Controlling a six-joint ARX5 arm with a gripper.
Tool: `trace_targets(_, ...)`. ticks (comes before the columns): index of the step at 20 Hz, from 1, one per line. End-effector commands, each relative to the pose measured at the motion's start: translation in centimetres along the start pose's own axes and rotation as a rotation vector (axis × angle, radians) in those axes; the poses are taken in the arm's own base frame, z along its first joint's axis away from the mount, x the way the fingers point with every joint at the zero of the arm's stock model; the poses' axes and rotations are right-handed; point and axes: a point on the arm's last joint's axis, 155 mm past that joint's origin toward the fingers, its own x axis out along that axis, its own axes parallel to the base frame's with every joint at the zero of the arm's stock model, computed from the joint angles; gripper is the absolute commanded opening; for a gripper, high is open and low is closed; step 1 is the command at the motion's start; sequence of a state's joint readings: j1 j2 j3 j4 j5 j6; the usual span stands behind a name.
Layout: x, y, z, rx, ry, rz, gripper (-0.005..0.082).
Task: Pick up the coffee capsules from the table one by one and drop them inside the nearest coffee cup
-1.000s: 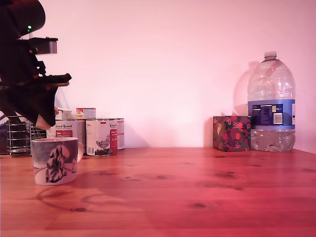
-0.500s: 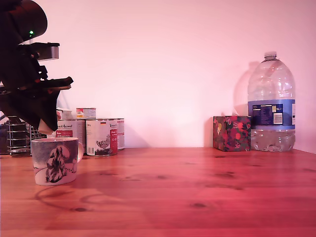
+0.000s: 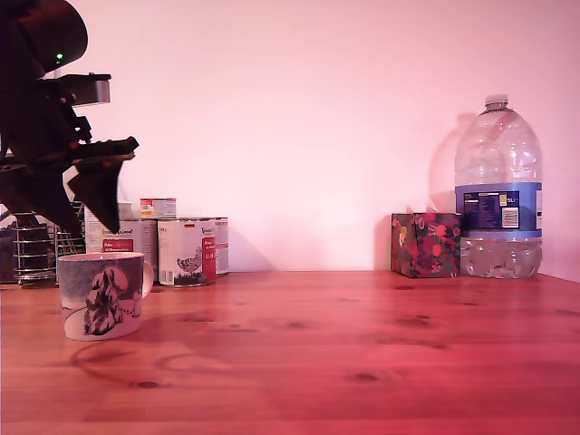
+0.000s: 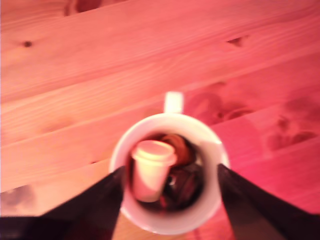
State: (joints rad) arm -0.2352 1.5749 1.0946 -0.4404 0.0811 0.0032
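Release step: gripper (image 4: 170, 210) fingers (image 4: 90, 205) spread wide, empty; capsule (image 4: 150, 170) below between them, inside cup (image 4: 215, 150). Next: lift clear, seek another capsule.

Warm pink cast, blurred wrist view.

Domestic setting, likely a home kitchen or pantry corner: knotty wooden table (image 3: 362, 344) against a plain wall, labelled pet-food tins (image 3: 186, 251) and a wire rack (image 3: 27, 249) along its back edge, floral tissue box (image 3: 425, 245), large water bottle (image 3: 498, 195).
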Motion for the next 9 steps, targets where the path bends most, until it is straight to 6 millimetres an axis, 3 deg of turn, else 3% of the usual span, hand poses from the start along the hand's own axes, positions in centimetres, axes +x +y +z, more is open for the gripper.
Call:
trace_targets(1, 0.44, -0.10, -0.27, -0.003, 0.005, -0.006, 0.0604)
trace_targets(3, 0.44, -0.10, -0.24, -0.002, 0.004, -0.006, 0.0597)
trace_targets(4, 0.41, -0.12, -0.21, -0.002, 0.003, -0.007, 0.0548)
trace_targets(5, 0.40, -0.16, -0.16, -0.001, 0.001, -0.009, 0.0455)
trace_targets(8, 0.31, -0.56, 0.20, 0.000, -0.012, -0.029, -0.0019)
trace_targets(9, 0.31, -0.68, 0.27, 0.001, -0.015, -0.036, -0.0011)
